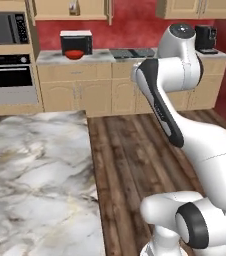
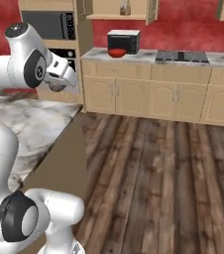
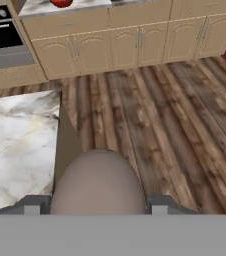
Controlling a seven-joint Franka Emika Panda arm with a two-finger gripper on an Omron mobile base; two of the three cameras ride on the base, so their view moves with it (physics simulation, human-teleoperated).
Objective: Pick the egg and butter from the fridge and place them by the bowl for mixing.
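Left base view: red walls, dark wood-plank floor, glossy marbled island top point(image 1: 35, 180) at left. Tan panelled cabinets along the far wall; red bowl point(image 1: 74, 54) on the far counter, directly before the black-and-white microwave point(image 1: 76, 42).

Right base view: gripper point(image 2: 59, 85) raised beside the island, clasping a rounded brownish object. Bowl point(image 2: 116, 52) well apart, across the floor.

Hand view: smooth, rounded brownish-tan egg point(image 3: 97, 182) clamped between 2 finger tips point(image 3: 164, 202), above the island edge and plank floor.
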